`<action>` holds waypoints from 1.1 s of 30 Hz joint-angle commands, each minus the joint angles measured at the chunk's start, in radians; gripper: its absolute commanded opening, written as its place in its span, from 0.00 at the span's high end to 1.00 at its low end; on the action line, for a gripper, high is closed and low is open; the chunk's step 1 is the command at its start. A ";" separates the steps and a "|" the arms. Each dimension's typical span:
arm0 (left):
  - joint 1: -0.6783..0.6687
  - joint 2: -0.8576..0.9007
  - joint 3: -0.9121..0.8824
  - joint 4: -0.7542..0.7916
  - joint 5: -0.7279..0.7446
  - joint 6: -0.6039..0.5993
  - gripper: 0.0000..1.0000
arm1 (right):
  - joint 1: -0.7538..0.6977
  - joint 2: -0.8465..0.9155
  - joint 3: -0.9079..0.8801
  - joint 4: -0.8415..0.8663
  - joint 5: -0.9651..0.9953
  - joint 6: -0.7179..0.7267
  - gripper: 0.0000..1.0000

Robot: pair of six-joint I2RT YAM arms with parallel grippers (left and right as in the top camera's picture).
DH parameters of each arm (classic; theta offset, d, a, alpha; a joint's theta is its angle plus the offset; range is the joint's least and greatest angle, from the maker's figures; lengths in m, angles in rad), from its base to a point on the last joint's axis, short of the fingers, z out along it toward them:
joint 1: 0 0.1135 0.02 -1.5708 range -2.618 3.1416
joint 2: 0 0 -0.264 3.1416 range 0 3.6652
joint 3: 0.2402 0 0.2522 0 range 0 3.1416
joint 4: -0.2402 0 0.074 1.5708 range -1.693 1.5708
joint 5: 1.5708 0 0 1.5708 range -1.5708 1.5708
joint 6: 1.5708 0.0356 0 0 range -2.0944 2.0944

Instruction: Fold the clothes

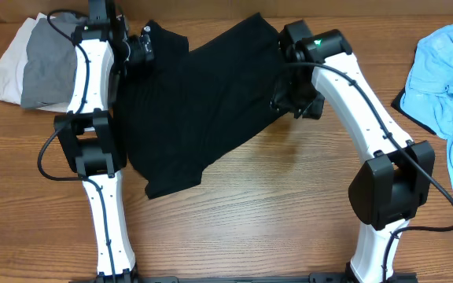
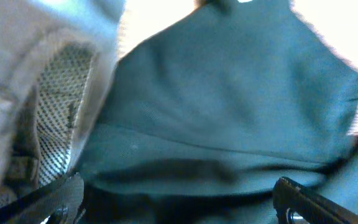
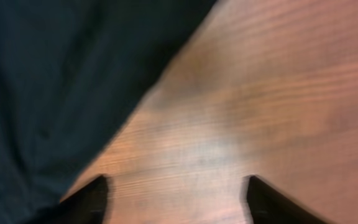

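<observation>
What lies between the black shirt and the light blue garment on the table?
The right arm crosses there, above bare wooden table; the overhead view shows it.

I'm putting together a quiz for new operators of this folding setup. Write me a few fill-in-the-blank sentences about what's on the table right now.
1. The black shirt lies spread on a ______ table.
2. The garment near the table's right edge is light ______.
3. The right gripper has its jaws ______, with only bare wood between them.

Missing words: wooden; blue; open.
</observation>
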 commanded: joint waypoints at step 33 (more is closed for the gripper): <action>-0.224 0.003 0.437 -0.682 0.130 0.015 0.00 | -0.129 0.276 0.002 0.604 -0.129 -0.194 0.42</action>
